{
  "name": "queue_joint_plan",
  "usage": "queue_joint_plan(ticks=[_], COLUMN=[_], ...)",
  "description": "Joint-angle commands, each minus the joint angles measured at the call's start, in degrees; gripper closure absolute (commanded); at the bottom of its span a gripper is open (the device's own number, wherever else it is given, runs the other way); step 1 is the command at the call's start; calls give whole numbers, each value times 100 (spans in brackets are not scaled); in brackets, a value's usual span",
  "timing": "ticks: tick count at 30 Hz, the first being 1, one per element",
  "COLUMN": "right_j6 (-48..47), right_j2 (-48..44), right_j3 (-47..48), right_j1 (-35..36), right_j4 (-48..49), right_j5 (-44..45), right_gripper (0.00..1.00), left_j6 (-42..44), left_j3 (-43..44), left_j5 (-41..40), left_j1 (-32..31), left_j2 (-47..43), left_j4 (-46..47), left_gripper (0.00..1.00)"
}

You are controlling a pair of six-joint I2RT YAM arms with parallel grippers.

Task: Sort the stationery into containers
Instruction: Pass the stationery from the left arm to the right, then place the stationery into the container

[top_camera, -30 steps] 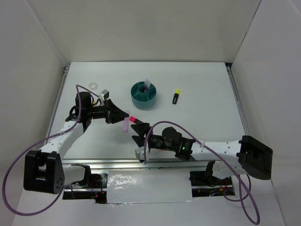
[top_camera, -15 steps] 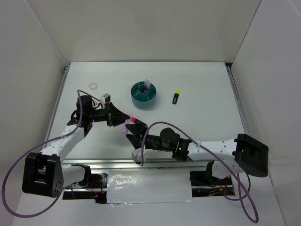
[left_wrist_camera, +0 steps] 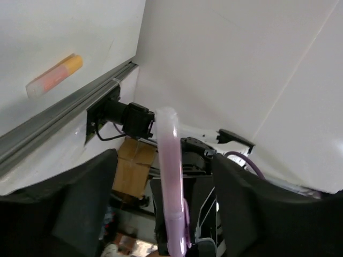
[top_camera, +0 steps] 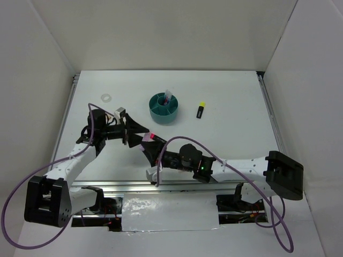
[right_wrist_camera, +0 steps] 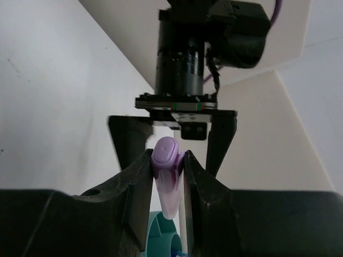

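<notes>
Sorting is part done. Right gripper [right_wrist_camera: 167, 158] pinches the lilac stick [right_wrist_camera: 166, 171] above the surface [top_camera: 236, 96]; left gripper [left_wrist_camera: 163, 166] stands spread around its far end. Teal organizer [top_camera: 161, 115], beyond both grippers, holds a few items. Yellow-capped highlighter [top_camera: 200, 110] and clear ring [top_camera: 106, 97] lie well apart from them, unsorted.

Both arms are reached from the near edge of the surface [top_camera: 230, 96] toward its middle, where the two hands are brought tip to tip. The left arm [top_camera: 75, 155] is bent at the elbow near the left edge, with its wrist turned rightward. The left hand [left_wrist_camera: 163, 158] is held with its fingers [left_wrist_camera: 80, 203] spread, clear of the stick [right_wrist_camera: 168, 198] on both sides. The right arm [top_camera: 241, 167] is stretched low along the near edge, pointing left. The right hand [right_wrist_camera: 167, 160] is clamped on the stick's end.
</notes>
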Motion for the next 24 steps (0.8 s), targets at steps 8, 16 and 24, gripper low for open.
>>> queue_joint_plan(ticks=[8,16,24], right_j6=[3701,7097,8152], right_j2=[-567,65,741], right_j3=[1565,3044,3816], right_j1=[-1195,-3524,-4009], right_j4=[-807,-2628,-3621], right_j5=[1315,1289,510], right_gripper=[100,100,100], left_j6=[1516,2625,2994], left_j3=[1084,1280,1060], left_j5=[-229,-528,-598], left_j1=[1187,1724,1970], left_j2=[205,197,39], left_j4=[-757,-608,-467], left_gripper=[1,1,1])
